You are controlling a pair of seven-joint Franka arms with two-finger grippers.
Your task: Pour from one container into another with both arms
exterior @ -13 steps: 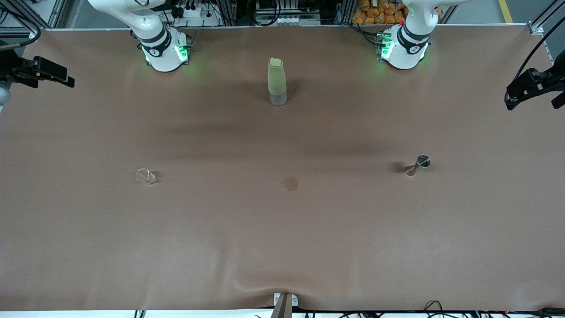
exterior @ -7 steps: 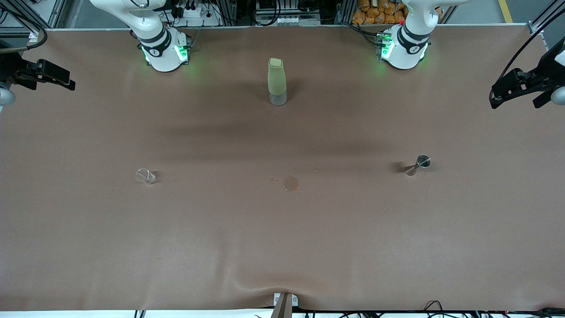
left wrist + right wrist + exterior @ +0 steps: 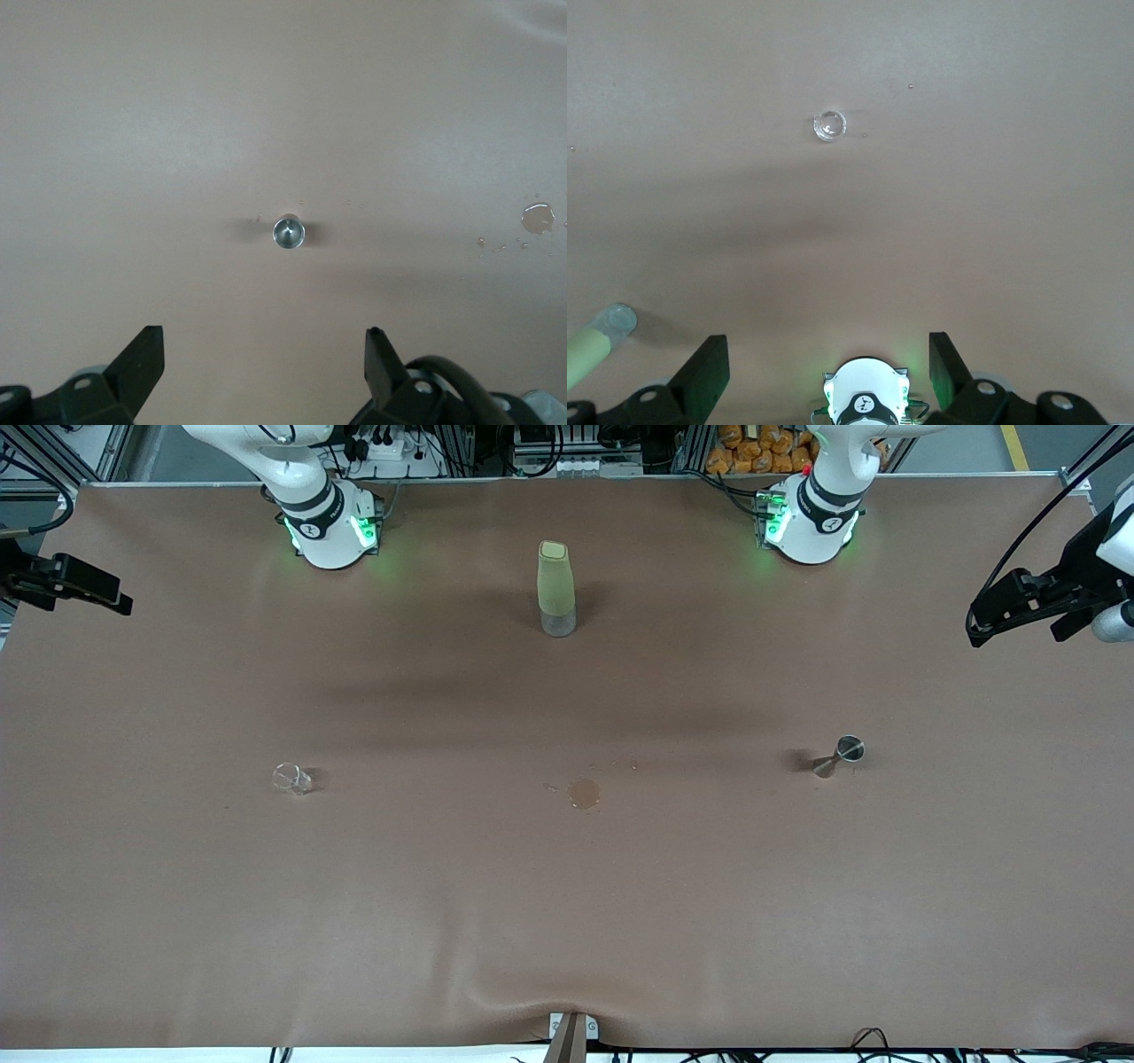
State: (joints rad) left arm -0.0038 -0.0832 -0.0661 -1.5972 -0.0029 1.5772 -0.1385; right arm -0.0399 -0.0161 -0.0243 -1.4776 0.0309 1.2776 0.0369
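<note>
A small clear glass (image 3: 291, 778) (image 3: 829, 126) stands toward the right arm's end of the table. A metal jigger (image 3: 842, 752) (image 3: 289, 232) stands upright toward the left arm's end. My left gripper (image 3: 1010, 608) (image 3: 264, 332) hangs high over the table's end on its side, open and empty, looking down on the jigger. My right gripper (image 3: 71, 585) (image 3: 828, 338) hangs high over the table's end on its own side, open and empty, with the glass well below it.
A tall bottle with a green sleeve (image 3: 555, 588) (image 3: 594, 343) stands between the two arm bases. A small wet spill (image 3: 584, 792) (image 3: 538, 217) marks the brown table cover (image 3: 567, 921) near the middle. The right arm's base (image 3: 866, 403) shows below its gripper.
The left gripper has come in from the table's end toward the middle. The right gripper has drifted slightly outward toward its end of the table. The glass, jigger and bottle have not moved.
</note>
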